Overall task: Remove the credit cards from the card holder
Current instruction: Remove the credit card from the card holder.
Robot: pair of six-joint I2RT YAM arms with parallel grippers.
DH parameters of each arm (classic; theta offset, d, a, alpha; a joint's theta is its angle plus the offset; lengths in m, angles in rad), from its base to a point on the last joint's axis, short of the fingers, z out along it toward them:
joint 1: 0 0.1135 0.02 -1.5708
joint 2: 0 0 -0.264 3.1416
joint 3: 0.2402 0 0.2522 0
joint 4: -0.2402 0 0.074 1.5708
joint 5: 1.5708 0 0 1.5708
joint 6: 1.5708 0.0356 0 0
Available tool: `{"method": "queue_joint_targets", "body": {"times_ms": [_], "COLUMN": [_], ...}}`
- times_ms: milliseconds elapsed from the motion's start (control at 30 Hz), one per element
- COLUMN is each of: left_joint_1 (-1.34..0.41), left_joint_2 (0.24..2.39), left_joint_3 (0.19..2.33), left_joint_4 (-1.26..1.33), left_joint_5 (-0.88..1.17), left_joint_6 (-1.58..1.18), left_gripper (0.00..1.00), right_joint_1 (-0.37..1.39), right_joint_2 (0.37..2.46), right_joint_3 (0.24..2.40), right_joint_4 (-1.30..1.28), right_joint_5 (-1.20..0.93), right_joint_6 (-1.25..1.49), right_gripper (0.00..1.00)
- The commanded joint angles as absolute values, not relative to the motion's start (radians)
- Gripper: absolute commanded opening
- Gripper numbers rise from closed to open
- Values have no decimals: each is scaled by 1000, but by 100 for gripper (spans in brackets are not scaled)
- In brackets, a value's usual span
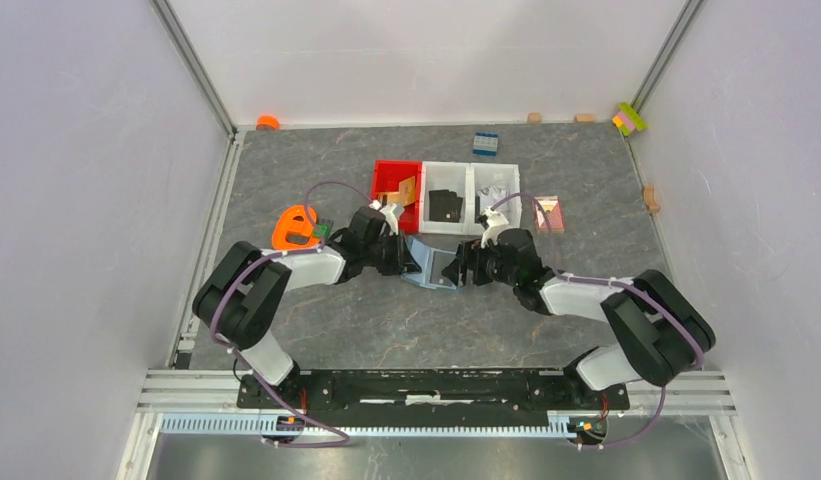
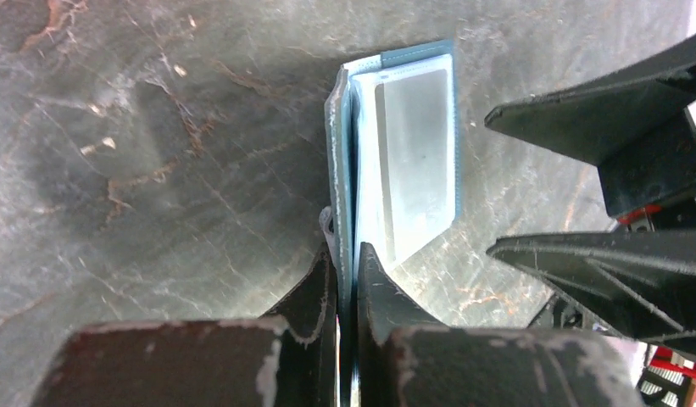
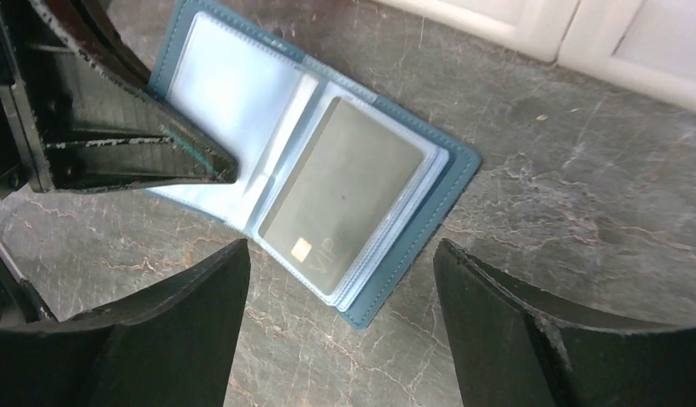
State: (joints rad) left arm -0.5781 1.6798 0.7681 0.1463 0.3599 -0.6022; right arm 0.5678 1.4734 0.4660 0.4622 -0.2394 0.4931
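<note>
One silvery-grey plastic credit card [image 3: 344, 195] shows in the small steel-blue folding card holder [image 3: 297, 127], open on the grey marbled desk [image 3: 581, 212]. My left hand [image 2: 346, 259] pinches its floppy flap; my right hand [image 3: 342, 254] gapes above. Card's probably stiff and slick, so I'd grab its short edge.

We see the card holder [image 3: 453, 180] open on the worktop [image 3: 581, 212], a silvery-grey credit card [image 3: 344, 191] in its sleeve, the left pincer [image 3: 217, 165] on the other flap, the right pincer [image 3: 342, 254] spread wide.
</note>
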Motion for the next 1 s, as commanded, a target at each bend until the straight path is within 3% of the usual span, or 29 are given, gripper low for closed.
{"method": "queue_joint_targets", "body": {"times_ms": [0,300,600,967], "left_joint_1": [-581,-582,-581,-583], "left_joint_2": [1543,1266,1106,1088], "left_joint_3": [711,528,420,394], "left_joint_4": [274,521,717,788], "left_joint_5": [432,449,490,504], "left_joint_6": [-627,-678,-704,-720], "left_gripper": [2,2,2,2], "right_joint_1": [571,571,569,569], "right_joint_2": [1360,1134,1069,994], "right_joint_3": [436,318,191,75], "right_joint_4": [457,561,915,1217], "right_joint_5": [-154,-83,-306,-396], "right_joint_6": [459,435,490,561], "right_gripper": [84,88,88,66]}}
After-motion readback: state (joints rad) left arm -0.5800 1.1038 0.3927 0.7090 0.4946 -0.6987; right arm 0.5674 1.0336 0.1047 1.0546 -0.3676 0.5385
